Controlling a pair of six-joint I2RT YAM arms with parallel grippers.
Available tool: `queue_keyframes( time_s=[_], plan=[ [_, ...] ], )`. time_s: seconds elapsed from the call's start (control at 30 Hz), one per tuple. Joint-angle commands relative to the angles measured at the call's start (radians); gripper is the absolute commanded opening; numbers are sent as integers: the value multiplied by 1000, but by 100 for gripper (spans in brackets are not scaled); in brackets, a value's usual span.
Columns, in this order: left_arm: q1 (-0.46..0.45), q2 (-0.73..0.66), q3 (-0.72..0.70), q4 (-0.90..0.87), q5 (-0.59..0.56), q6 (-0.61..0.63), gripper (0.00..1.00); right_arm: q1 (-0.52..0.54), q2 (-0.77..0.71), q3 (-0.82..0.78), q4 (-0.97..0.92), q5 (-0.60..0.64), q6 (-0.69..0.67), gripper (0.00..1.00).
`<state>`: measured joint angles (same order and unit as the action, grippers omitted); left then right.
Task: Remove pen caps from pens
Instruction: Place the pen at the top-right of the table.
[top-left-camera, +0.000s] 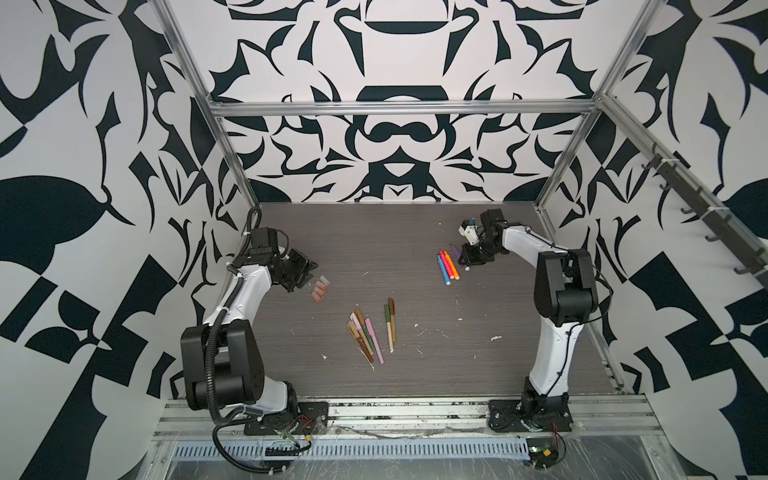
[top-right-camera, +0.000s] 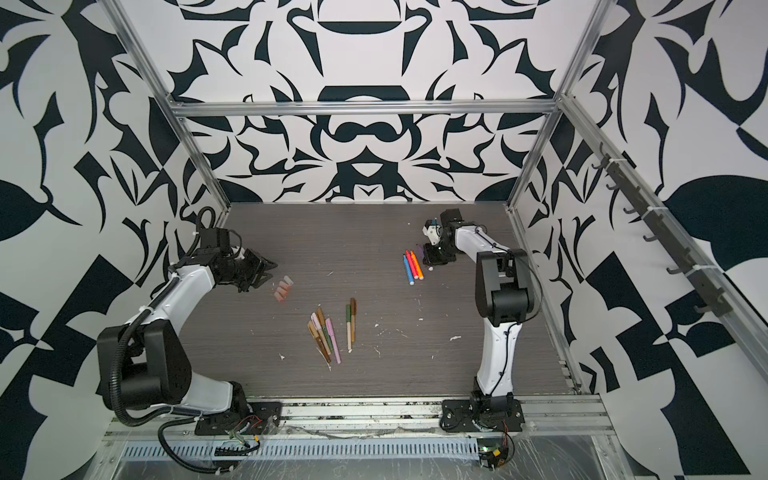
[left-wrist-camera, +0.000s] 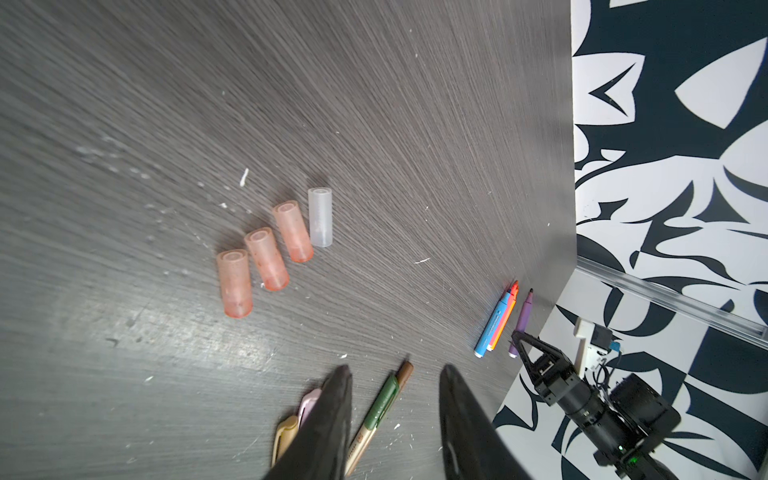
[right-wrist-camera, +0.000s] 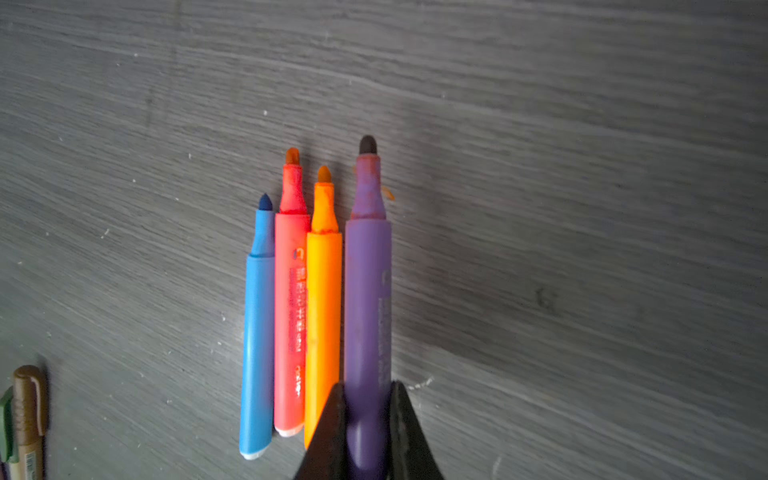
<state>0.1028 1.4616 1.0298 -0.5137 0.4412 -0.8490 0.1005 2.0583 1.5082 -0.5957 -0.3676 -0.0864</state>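
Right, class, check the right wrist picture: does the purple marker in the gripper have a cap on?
No: the purple marker, held in the right gripper, shows its bare dark felt tip with no cap over it.

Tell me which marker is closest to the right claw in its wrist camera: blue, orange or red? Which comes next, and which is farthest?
1. The orange marker, right beside the purple marker that the right gripper is clamped on.
2. The red marker, next in the row, on the orange one's far side.
3. The blue marker, at the row's outer end.
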Motion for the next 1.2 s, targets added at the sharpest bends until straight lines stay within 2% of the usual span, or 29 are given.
queue_keyframes(
  time_s=[0.0,0.17,0.33,0.6,1.0,1.17],
  plan=[
    [6,-5,15,-24,18,1,38,2,-14,26,-34,-29,2,0],
    [5,9,21,-17,26,1,38,-7,-17,-8,-22,-41,22,0],
    [5,20,27,-14,36,2,38,-14,-34,-42,17,-81,59,21],
    [6,23,32,-14,45,4,38,-19,-45,-39,46,-125,98,32],
    [5,15,19,-11,51,0,38,-33,-58,-46,52,-133,110,33],
    [6,10,26,-17,53,0,38,-35,-136,-88,127,-123,146,33]
  ],
)
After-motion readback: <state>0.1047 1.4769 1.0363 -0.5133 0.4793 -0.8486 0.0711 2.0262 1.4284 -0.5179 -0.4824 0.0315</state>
